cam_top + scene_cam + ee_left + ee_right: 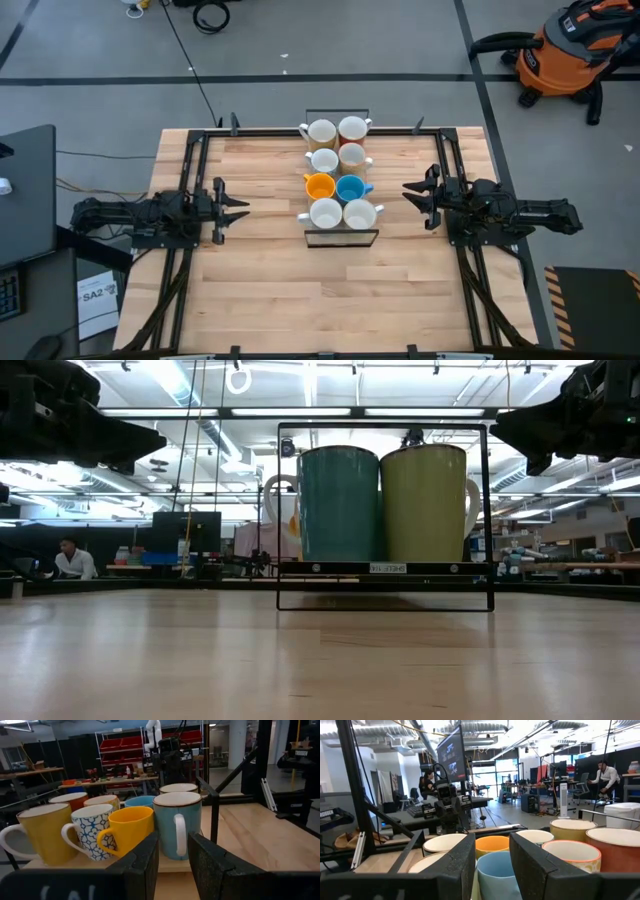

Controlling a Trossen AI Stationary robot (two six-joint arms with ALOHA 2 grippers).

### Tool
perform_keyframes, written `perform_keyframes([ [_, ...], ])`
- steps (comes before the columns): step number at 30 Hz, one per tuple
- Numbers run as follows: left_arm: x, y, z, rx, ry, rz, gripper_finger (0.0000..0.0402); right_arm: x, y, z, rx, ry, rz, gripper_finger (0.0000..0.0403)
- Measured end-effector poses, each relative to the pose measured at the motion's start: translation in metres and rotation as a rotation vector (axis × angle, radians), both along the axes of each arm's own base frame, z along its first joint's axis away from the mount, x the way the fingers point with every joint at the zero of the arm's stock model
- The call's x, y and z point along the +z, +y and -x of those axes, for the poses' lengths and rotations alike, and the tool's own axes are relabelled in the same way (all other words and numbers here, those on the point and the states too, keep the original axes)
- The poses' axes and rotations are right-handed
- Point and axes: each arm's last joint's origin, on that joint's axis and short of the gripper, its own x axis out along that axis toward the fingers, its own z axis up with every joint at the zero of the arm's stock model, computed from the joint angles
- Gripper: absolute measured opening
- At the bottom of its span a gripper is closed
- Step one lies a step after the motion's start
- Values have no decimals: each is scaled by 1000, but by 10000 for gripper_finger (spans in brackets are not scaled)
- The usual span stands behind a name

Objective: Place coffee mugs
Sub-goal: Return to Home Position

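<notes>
Your eight coffee mugs (326, 160) stand upright, two abreast in four rows, on a black wire-frame shelf (341, 239) at the middle of the counter (260, 290), toward its far edge. From above you see an orange mug (319, 186) just beside a blue mug (351, 188) in the second row from the near end; the others show white or pale insides. From counter height, the nearest pair reads as a teal mug (338, 503) touching a pale green mug (423, 503), both lifted clear of the counter on the shelf's rail. Your left tool (243, 208) hovers well apart from the shelf on its left, pointing at it, fingers parted by a narrow gap and holding nothing. Your right tool (408, 191) faces the shelf from the opposite side, also apart from it, with the same narrow gap and nothing between its fingers.
</notes>
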Motion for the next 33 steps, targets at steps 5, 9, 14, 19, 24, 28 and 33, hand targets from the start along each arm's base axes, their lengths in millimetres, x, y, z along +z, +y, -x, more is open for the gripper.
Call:
perform_keyframes([
  [5,0,0,0,-1,-2,0,110,0,0,0,0,0,0,126],
  [9,1,0,0,-3,-7,0,110,0,0,0,0,0,0,126],
  [14,1,0,0,-3,-8,-1,110,0,0,0,0,0,0,126],
  [19,1,0,0,-4,-9,-1,110,1,0,0,-2,-8,11,126],
  [24,1,0,0,-4,-10,-1,110,4,0,1,-7,-43,32,126],
  [28,1,0,0,-4,-11,-1,110,5,0,1,-7,-47,35,126],
  [33,1,0,0,-4,-11,-1,110,5,0,1,-8,-53,37,126],
])
